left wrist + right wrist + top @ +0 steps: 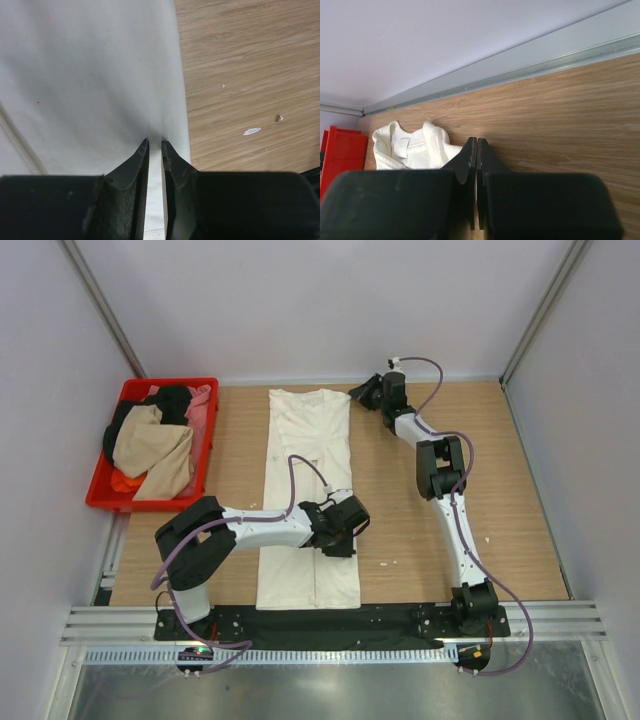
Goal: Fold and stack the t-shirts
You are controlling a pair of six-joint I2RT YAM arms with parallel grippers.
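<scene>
Left tool [155, 143] seemingly pinches cream t-shirt [90, 75].

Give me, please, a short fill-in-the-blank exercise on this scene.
The cream t-shirt lies in a long strip on the ___.
The other shirts are heaped in the ___ crate.
The left hand pinches the shirt's ___ edge.
The right hand is ___, near the collar.
Missing: table; red; right; shut.

The right arm [440, 468] crosses the open table [510, 510] beside the t-shirt [305, 440]; a red crate [110, 504] blocks the left.
</scene>
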